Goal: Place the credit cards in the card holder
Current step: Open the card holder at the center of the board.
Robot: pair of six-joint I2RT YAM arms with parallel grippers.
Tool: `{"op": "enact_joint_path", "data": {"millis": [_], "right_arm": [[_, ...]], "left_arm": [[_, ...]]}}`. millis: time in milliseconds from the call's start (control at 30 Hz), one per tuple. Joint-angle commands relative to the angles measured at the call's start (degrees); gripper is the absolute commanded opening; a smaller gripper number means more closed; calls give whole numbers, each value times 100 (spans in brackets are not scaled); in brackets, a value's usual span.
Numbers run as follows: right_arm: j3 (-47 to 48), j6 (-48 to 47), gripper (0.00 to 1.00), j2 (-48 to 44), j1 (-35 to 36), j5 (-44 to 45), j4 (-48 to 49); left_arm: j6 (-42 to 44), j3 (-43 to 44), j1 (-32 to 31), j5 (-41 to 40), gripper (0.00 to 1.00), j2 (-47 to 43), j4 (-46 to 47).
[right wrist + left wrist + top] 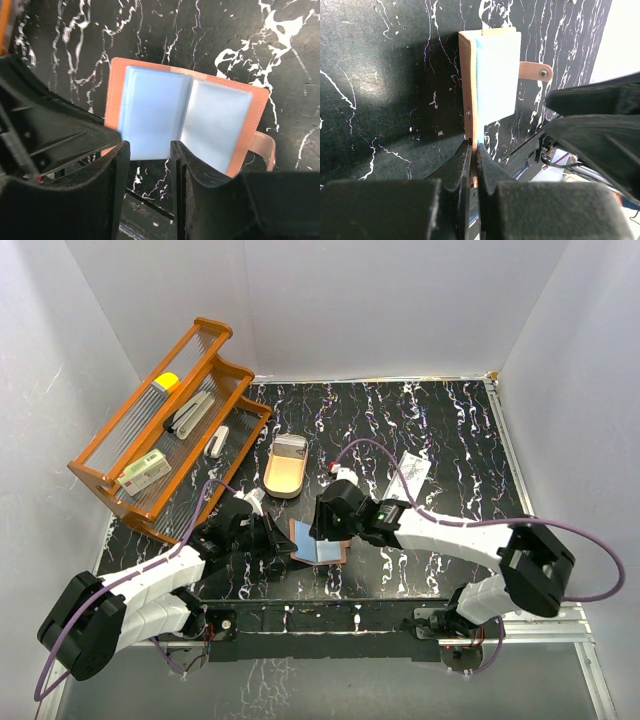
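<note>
One card holder point(200, 120), probably light and floppy, lies open; the left hand point(472, 148) is closed on its cover edge, the right hand point(148, 147) hovers half open, empty.

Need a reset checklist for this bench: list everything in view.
card holder: one, reddish-brown, pale blue pockets, open on table between the arms
credit card: one seen, white with print, table, back right
oval tray: one, tan, metal rim, behind the holder
wire rack: one, orange, back left
box: one, cream and green, in the rack
yellow item, grey item, white item: one each, in the rack
table: one, black marbled
left fingers: black, shut on the holder's edge
right fingers: black, apart over the pockets
</note>
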Motion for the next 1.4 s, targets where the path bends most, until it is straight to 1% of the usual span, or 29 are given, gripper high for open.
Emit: {"op": "enact_joint_path", "data": {"millis": [0, 133, 167, 433, 500, 600, 733, 767, 800, 967, 1067, 1200, 1267, 1367], "right_arm": [[-89, 55, 37, 431, 22, -309, 805], [-137, -2, 38, 781, 24, -324, 1041], [-159, -6, 38, 859, 20, -336, 1105], [-410, 6, 39, 1373, 28, -417, 1417], [-478, 22, 39, 1415, 26, -396, 1454], [-544, 28, 38, 1359, 33, -332, 1476], [-576, -20, 38, 1251, 33, -272, 1471], [-560, -38, 38, 1237, 33, -269, 1459], [-532, -70, 38, 1212, 33, -270, 1403], [-196, -360, 40, 917, 33, -165, 1064], [24, -738, 43, 756, 21, 221, 984], [594, -1405, 46, 869, -145, 572, 752], [938, -1830, 48, 1026, -323, 488, 730], [1509, -2608, 55, 1333, -606, 278, 724]], "left_arm": [[13, 56, 7, -50, 0, -16, 34], [48, 55, 2, -134, 0, -39, -84], [50, 44, 2, -155, 2, -51, -88], [80, -41, 8, -220, 29, 57, -84], [117, -23, 7, -248, 33, 75, -96], [159, 3, 10, -297, 37, 135, -125], [204, -26, 10, -297, 38, 260, -36], [216, -31, 8, -288, 36, 289, -17], [225, -31, 7, -272, 33, 310, 0], [293, -22, 5, -299, 10, 242, -80], [314, -37, 10, -325, 1, 94, -156], [319, -60, 4, -277, 0, -98, -209], [314, -49, 6, -308, 0, -176, -323], [314, -2, 10, -366, 0, -246, -556]]}}
